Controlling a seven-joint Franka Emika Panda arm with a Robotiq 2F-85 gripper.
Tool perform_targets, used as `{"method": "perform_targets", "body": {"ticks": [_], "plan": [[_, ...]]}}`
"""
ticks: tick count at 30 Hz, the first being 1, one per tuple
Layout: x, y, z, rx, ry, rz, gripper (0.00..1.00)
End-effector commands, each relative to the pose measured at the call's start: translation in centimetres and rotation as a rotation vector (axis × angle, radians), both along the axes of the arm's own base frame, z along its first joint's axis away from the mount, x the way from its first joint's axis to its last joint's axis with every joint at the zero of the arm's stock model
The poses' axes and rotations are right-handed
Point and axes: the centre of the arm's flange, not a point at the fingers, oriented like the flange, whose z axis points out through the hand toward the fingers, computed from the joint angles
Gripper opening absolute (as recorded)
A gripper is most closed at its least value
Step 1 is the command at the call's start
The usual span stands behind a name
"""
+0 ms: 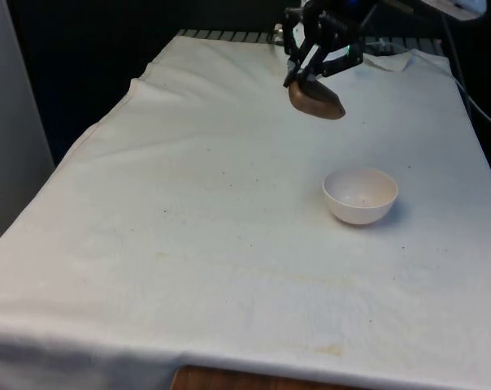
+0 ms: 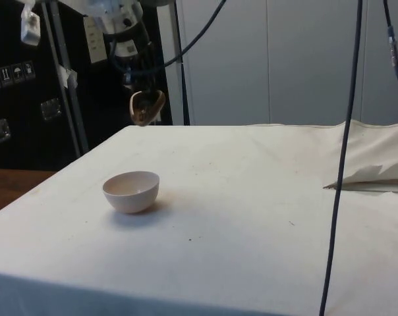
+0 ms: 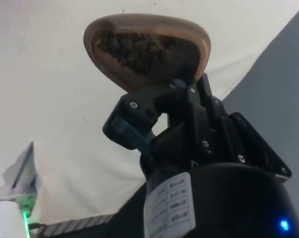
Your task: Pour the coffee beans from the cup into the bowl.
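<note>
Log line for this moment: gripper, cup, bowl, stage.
gripper: shut on wooden cup | wooden cup: lifted, tilted, coffee beans inside | white bowl: on cloth, apart from cup | stage: pour not started

A big white cloth [image 1: 189, 211] covered the table [image 1: 229, 380], and a bit of brown wood peeked out at the near edge. The cloth had some wrinkles and small dark specks. In the side view, dark cabinets [image 2: 28, 99] stood at the back beside a pale grey wall [image 2: 284, 59]. Black cables [image 2: 347, 131] hung down in front. The front view was dark behind the table.
</note>
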Motion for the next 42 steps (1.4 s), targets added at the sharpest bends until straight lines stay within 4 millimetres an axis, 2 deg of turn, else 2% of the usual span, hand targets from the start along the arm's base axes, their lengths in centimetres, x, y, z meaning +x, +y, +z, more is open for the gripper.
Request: {"method": "perform_targets", "body": {"ticks": [1,6,7,14,16,30,42], "plan": [[0.0,0.3,-0.1,-0.017,0.002,-0.001,0.0],[0.0,1.5,-0.6,-0.059,-0.002,0.003,0.0],[-0.1,1.2,-0.5,-0.045,-0.004,0.004,0.0],[0.4,3.1,-1.3,-0.114,-0.005,0.008,0.0],[0.4,3.1,-1.3,-0.109,-0.008,0.012,0.0],[1.5,6.2,-3.2,-0.196,-0.01,0.034,0.0],[1.4,7.5,-4.4,-0.223,-0.017,0.074,0.0]]}}
